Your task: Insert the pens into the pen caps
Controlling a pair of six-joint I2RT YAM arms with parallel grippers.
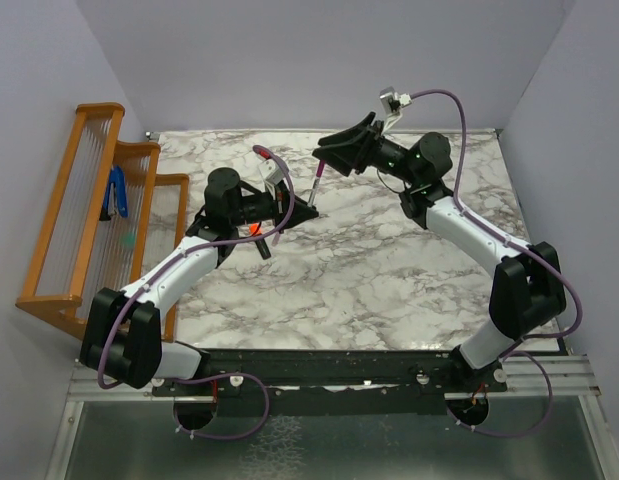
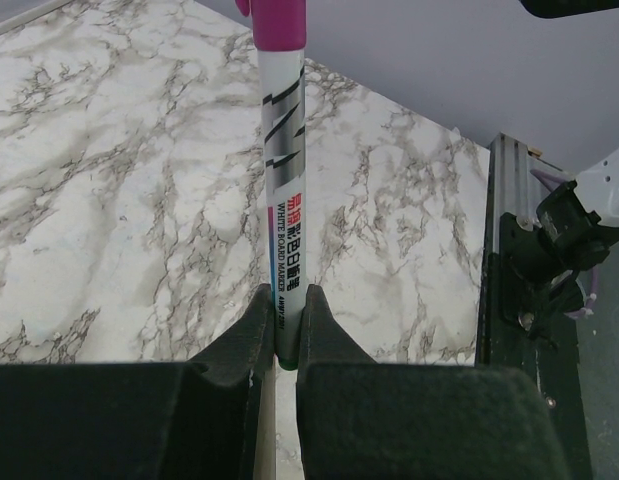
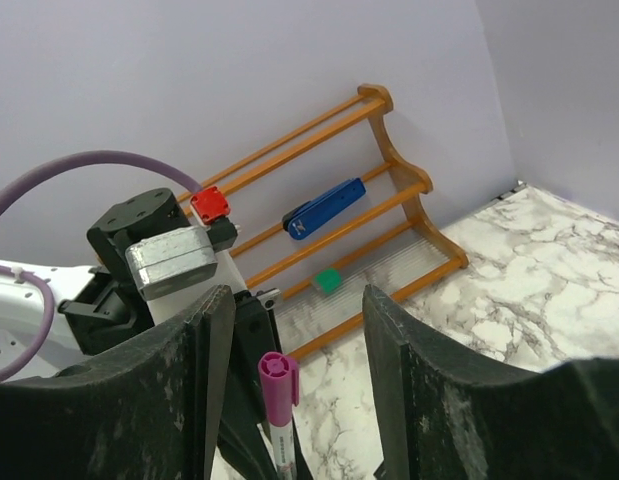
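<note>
Two robot arms meet over the far middle of a white marble-patterned table (image 1: 389, 290). The left gripper (image 2: 286, 310) is clamped on the lower end of a slim pale pen (image 2: 285, 200), one finger pressed against each side. The pen stands nearly upright above the table, its white barrel printed with black zigzags and the words "WHITE BOARD MARKER". A magenta-purple cap (image 3: 279, 385) sits on its upper end.

The right gripper (image 3: 297, 295) reaches in from the far right with its fingers spread wide and holding nothing. In the right wrist view the capped end of the pen lies between those fingers, closer to the left-hand one and touching neither.

Against the left wall stands a stepped wooden rack (image 1: 59, 290) with thin rails. A blue-handled tool (image 3: 324, 208) lies on one of its upper tiers, and a small green object (image 3: 329, 281) sits on the tier below. Plain lilac walls enclose the table.
</note>
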